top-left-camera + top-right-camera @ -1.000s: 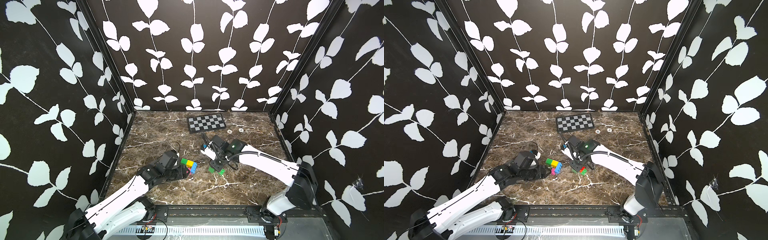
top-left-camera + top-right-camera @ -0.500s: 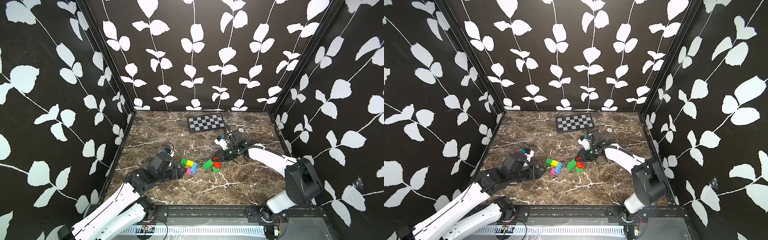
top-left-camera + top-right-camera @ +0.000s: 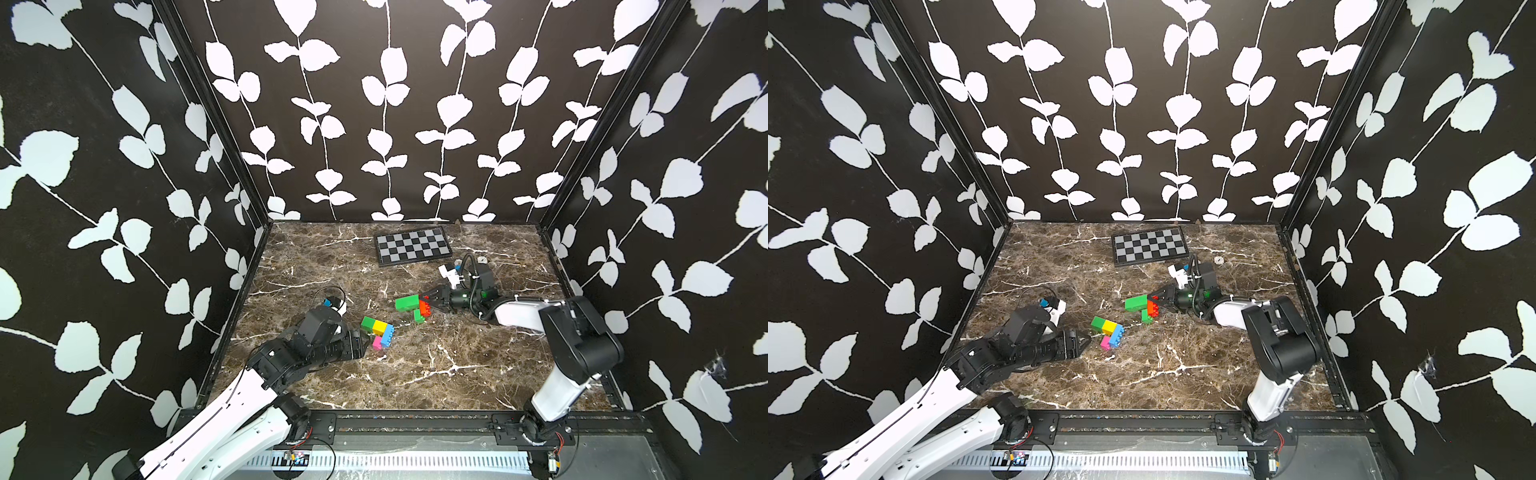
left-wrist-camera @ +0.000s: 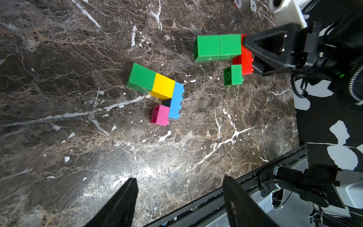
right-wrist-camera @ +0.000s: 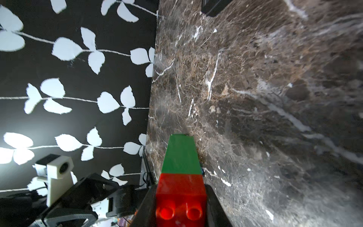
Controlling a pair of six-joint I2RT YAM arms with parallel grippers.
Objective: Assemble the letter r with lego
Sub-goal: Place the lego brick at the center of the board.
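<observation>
Left wrist view — discs behind lego, print illegible.

The bench is white-veined brown marble, the walls black with white leaves. The nearer lego cluster is green, yellow, blue, pink; the farther lego cluster green and red.

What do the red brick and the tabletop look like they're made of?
The red brick is likely hard molded plastic, glossy; highlights sit on its round studs. The tabletop looks like polished brown marble, white-veined with glare, possibly a printed laminate.
</observation>
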